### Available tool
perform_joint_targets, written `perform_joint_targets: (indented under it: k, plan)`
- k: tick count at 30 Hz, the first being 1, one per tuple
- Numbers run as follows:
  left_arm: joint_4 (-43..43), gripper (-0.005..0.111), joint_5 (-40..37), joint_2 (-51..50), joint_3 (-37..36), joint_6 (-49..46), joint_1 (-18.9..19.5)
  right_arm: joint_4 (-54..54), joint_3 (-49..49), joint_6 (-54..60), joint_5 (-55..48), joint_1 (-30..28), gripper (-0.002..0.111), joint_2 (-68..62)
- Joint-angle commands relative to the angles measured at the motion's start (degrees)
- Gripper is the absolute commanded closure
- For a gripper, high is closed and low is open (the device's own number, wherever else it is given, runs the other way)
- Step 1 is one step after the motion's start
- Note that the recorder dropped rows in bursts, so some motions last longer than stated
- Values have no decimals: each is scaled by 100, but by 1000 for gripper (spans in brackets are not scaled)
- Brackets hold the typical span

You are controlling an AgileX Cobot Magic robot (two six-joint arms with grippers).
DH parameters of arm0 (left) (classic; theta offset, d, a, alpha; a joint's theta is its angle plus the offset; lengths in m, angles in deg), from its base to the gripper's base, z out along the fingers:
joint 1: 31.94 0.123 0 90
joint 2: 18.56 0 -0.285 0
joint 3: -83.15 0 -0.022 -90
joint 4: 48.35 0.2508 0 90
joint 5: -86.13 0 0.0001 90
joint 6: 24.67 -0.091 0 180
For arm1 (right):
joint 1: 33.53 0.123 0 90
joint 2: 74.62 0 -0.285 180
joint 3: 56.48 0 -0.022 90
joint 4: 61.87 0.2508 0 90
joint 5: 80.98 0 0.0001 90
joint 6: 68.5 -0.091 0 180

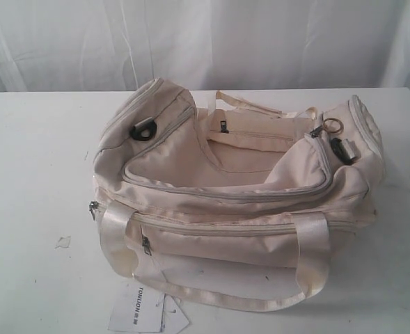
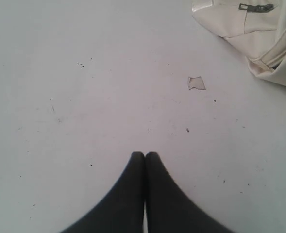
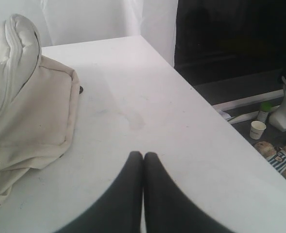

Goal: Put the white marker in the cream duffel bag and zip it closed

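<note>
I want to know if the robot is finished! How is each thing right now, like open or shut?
Cream fabric duffel bag: lying on the white table, top sagging.
Long grey zip on its near top edge: looks open.
Shiny cream strap handle: flopped on the table in front.
Left end effector: shut, empty, over bare table.
Right end effector: shut, empty, beside the bag.
White marker: not in view.

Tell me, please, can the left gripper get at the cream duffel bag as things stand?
Probably yes: only bare table and a small scrap lie between the shut left gripper and the cream duffel bag.
</note>
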Motion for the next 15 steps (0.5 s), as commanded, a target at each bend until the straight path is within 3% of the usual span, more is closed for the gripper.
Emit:
perform_joint_targets:
  k: [1, 5, 11, 15]
  plan:
    - [0, 107, -28, 51, -27, -326, -14, -5, 13, 44, 12, -32, 108, 19]
    - [0, 107, -17, 88, -27, -553, -3, -5, 13, 44, 12, -32, 108, 19]
    - [0, 107, -76, 793, -27, -259, 728, -5, 13, 44, 12, -32, 108, 19]
    - [0, 107, -940, 1024, -27, 31, 769, -5, 13, 44, 12, -32, 108, 19]
